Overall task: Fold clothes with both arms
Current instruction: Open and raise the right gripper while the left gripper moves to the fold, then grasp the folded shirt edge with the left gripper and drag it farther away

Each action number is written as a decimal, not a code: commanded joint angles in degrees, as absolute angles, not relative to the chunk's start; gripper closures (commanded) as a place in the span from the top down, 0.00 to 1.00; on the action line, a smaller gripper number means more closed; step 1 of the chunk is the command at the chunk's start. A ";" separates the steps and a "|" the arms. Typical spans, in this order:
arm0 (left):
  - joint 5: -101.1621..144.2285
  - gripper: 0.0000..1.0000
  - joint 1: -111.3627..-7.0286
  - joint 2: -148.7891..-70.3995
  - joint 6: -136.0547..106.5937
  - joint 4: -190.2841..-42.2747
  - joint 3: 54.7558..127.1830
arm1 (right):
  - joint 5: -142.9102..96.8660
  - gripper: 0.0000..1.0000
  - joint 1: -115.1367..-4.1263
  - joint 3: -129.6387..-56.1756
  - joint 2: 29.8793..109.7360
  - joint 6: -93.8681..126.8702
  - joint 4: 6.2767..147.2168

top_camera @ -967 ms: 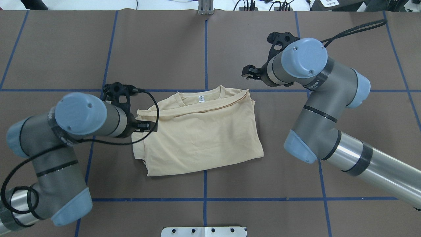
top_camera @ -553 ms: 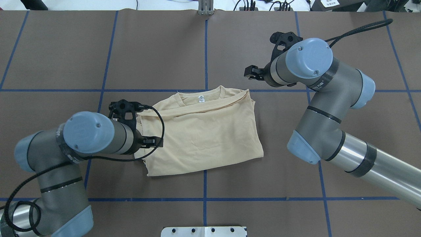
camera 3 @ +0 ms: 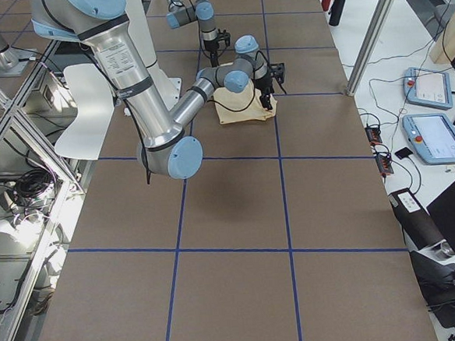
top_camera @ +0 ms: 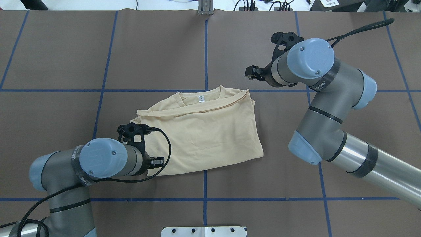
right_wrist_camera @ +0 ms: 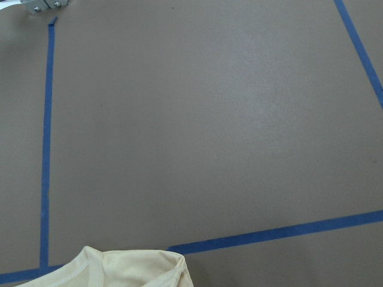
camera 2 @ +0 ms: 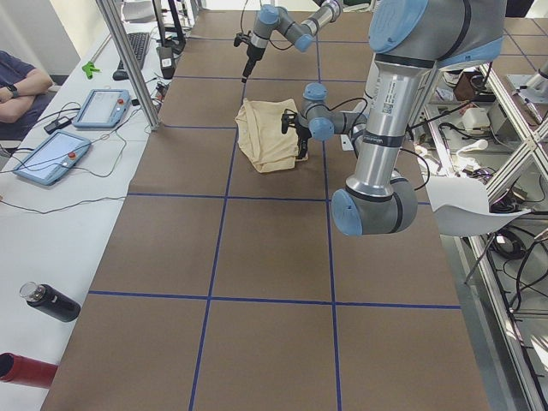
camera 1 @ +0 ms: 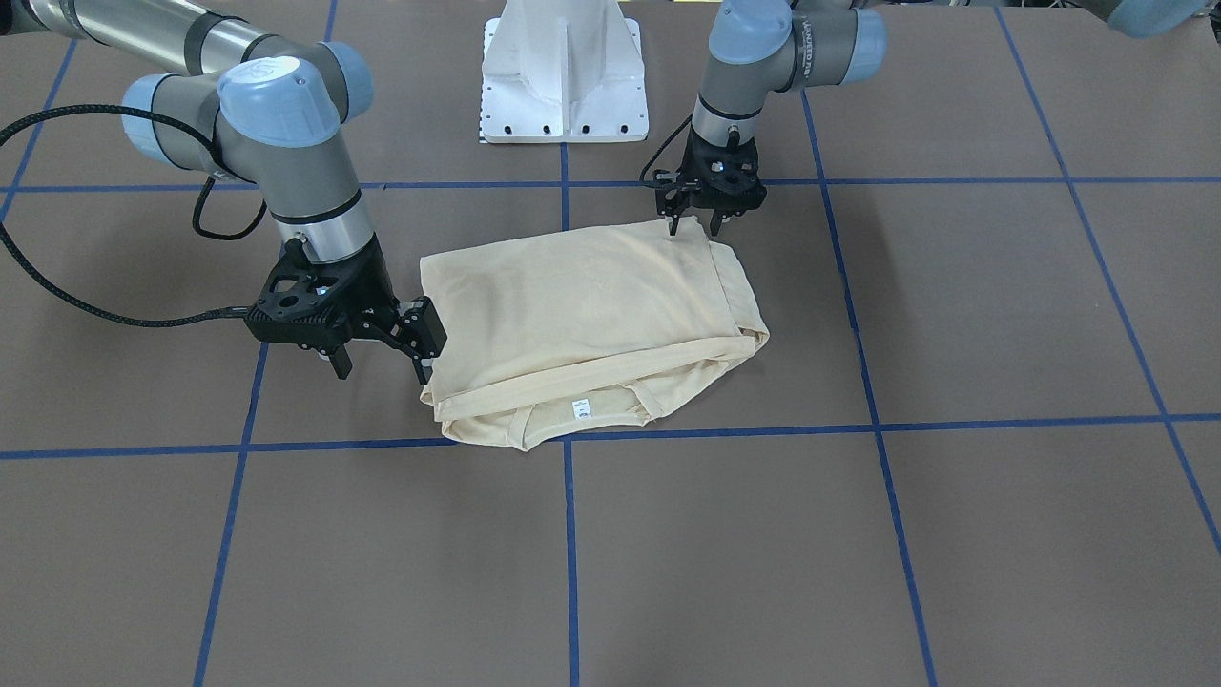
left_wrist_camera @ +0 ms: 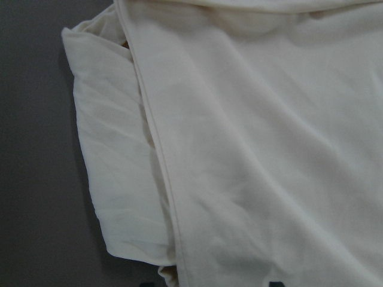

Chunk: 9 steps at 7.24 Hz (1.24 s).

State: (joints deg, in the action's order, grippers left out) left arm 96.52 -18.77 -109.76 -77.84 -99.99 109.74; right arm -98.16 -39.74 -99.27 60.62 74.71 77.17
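The biggest thing I see is the brown table [top_camera: 263, 214], with blue tape lines [top_camera: 205, 49] that cut it into squares.

Next come the arms. I count two. The left arm [top_camera: 102, 163] bends in from the near side. The right arm [top_camera: 329, 108] reaches in from the other side.

Then comes the shirt [top_camera: 204, 131]. I count one. It is pale yellow and lies flat near the middle of the table, folded into a rough square. Its neck points away from the robot. The sides are tucked in, and on the left arm's side a lower layer of cloth sticks out from under the top layer.

The white base [camera 1: 563, 76] of the robot stands at the table's edge, well apart from the shirt.

Now the grippers. I count two, both black.

- **Left gripper:** The left gripper [camera 1: 695, 229] hangs over the shirt's corner nearest the robot, on the left arm's side. Its two fingers are spread apart and hold nothing. One fingertip is right at the cloth, but I cannot tell if it touches. The left wrist camera is filled with pale cloth and a long seam.
- **Right gripper:** The right gripper [camera 1: 382, 372] is near the far corner of the shirt, by the neck end. Its fingers are spread wide and hold nothing. From above it sits apart from the cloth.

The smallest thing is one small white label [top_camera: 201, 98] inside the neck.
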 commanded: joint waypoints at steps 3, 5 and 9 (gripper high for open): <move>96.68 0.30 -17.31 -109.86 -78.05 -102.48 108.46 | -98.09 1.00 -39.73 -99.14 60.64 74.62 77.17; 96.85 0.00 -17.49 -109.60 -77.52 -102.31 109.33 | -98.00 1.00 -39.73 -99.14 60.56 74.62 77.08; 96.42 0.00 -29.83 -107.66 -63.34 -101.51 106.55 | -97.82 1.00 -39.55 -98.70 60.47 74.71 76.64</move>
State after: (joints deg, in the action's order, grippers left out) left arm 96.47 -24.32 -107.81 -69.43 -101.61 108.48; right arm -97.92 -39.59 -98.81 60.53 74.68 76.71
